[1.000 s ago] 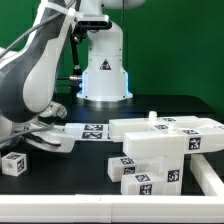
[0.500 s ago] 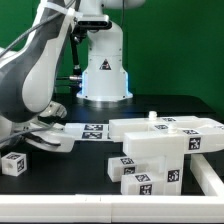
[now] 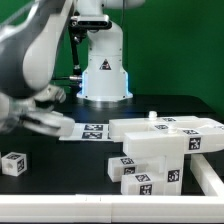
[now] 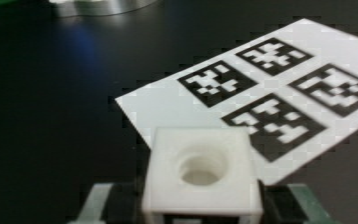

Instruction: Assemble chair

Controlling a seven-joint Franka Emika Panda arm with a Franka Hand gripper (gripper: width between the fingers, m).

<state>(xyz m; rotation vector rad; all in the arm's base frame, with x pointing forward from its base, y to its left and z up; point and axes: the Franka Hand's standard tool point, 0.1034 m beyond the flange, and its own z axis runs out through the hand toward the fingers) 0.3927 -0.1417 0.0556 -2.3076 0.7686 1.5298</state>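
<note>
One white block (image 4: 201,172) sits clamped in the half-closed gripper (image 4: 194,205), which has risen, seemingly lifting it just beside the marker board (image 4: 265,90), well apart from the part-built chair (image 3: 160,150) awaiting it.

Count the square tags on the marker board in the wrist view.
4, two by two on the marker board: nearest the white block one tag, flanked by two, the fourth farthest. None looks hidden.
</note>
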